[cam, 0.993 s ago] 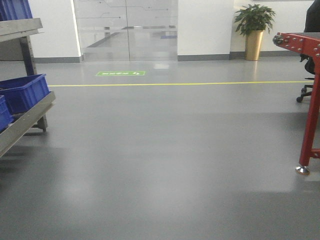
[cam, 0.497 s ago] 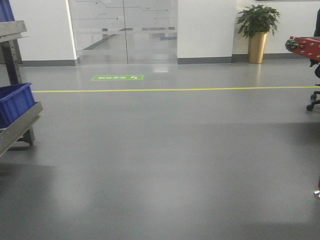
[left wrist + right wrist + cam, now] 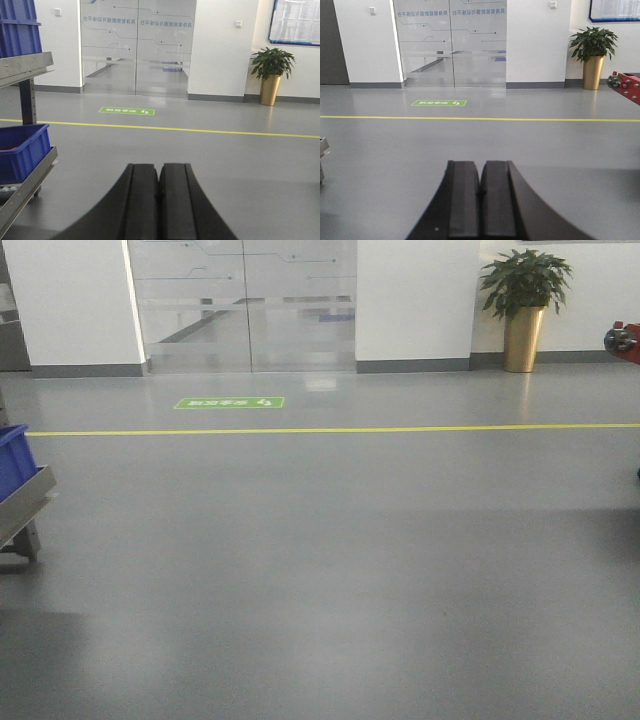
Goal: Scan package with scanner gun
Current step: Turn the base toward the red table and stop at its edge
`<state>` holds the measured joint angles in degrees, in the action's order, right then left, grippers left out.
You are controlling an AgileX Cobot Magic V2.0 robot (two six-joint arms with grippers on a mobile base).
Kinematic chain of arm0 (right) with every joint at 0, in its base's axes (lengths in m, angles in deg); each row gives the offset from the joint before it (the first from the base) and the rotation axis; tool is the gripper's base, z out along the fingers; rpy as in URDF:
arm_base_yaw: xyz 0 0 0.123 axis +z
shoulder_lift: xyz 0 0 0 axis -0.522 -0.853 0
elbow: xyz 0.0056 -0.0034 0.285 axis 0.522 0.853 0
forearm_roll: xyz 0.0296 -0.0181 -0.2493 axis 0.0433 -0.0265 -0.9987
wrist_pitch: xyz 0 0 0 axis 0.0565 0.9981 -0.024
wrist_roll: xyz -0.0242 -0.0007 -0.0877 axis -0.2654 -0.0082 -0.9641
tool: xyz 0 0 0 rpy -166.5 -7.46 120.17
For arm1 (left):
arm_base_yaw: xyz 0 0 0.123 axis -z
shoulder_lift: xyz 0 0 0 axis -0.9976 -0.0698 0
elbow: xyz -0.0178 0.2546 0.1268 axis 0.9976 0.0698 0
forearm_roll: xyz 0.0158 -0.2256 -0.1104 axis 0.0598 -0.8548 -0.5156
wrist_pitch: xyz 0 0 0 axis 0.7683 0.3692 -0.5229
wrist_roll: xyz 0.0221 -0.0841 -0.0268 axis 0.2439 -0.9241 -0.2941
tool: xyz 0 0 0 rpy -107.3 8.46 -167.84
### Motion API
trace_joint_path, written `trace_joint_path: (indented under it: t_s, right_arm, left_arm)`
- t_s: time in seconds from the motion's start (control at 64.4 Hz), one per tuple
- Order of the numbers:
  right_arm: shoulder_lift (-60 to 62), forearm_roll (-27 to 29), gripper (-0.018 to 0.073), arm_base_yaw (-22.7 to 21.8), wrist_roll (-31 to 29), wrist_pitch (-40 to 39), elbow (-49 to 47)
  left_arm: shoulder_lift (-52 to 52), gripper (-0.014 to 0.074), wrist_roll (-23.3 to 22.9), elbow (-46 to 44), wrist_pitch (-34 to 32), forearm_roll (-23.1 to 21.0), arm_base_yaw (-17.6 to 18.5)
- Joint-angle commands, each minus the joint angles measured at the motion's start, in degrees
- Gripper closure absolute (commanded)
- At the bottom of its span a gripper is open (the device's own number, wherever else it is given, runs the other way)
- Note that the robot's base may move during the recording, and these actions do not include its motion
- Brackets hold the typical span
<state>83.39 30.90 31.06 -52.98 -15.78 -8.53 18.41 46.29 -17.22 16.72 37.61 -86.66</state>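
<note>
Left end effector [image 3: 159, 168]: both black fingers [image 3: 142, 200] pressed flat together, clenched, nothing between them. Right end effector [image 3: 480, 166]: same, pads closed on each other, empty. Both point level across a bare grey floor [image 3: 330, 570]. Package and scanner gun: not seen in any view, position cannot be told. Left wrist view: metal rack [image 3: 27, 65] at the left edge carrying a blue bin [image 3: 22, 150] on its lower tilted shelf. Further out, a yellow line [image 3: 340, 429] crosses the floor, a green floor marker [image 3: 230, 402] lies just beyond it, then frosted glass doors [image 3: 245, 305]. Potted plant [image 3: 525, 300] in a gold pot stands by the wall at right; the end of a red frame [image 3: 627, 86] shows at the right edge of the right wrist view.
</note>
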Motion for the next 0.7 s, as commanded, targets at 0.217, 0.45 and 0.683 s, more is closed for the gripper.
trace_joint_path:
  t_s: [0.217,0.45,0.683]
  right_arm:
    - [0.1,-0.5,0.0728,0.1,0.0,-0.8,0.0]
    - [0.1,-0.5,0.0728,0.1,0.0,-0.8,0.0]
    - [0.1,-0.5,0.0728,0.1,0.0,-0.8,0.0]
  left_arm:
    - [0.2,0.0708,-0.1,-0.2,-1.2,0.4,-0.3]
    - [0.2,0.0708,-0.1,-0.2,-1.2,0.4,-0.3]
    - [0.2,0.0708,-0.1,-0.2,-1.2,0.4,-0.3]
